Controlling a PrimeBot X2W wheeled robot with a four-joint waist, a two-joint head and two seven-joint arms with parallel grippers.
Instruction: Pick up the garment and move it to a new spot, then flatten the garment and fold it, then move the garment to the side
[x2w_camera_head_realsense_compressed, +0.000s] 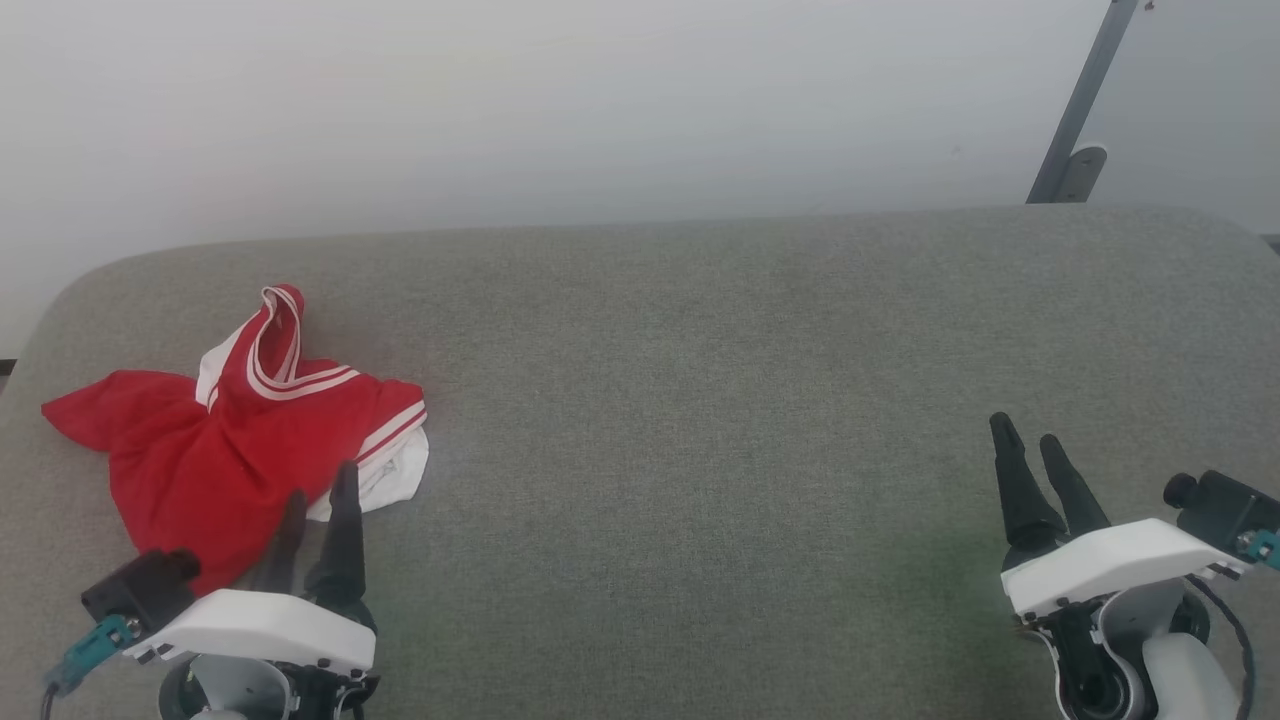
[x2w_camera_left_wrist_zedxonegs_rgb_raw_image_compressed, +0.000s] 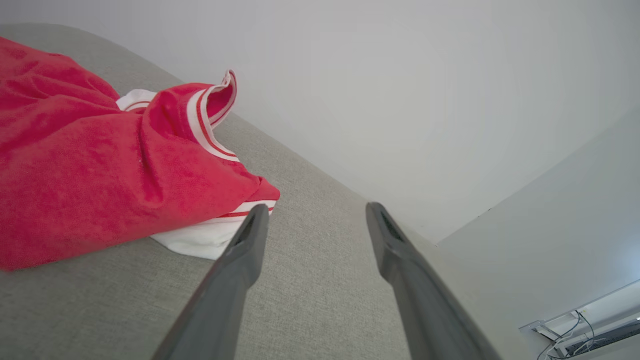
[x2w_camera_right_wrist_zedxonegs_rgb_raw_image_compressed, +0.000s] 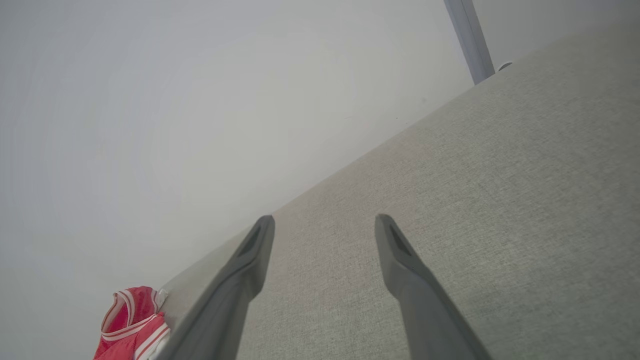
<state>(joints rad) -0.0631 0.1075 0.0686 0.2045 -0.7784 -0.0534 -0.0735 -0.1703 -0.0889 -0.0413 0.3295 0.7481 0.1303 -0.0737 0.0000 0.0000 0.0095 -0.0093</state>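
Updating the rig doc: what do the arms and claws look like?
The left claw and right claw match: two long, tapered dark grey fingers on a white shell, a black camera block outboard, a teal connector with dark cable.

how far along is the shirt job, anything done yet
Done: nothing yet. The garment lies crumpled at the left end of the grey table, neither flattened nor folded.
In hand: the left gripper is open right by its white sleeve edge, with nothing between its fingers. The right gripper is open over bare table, far from it.
Left: pick up, move, flatten, fold, set aside.
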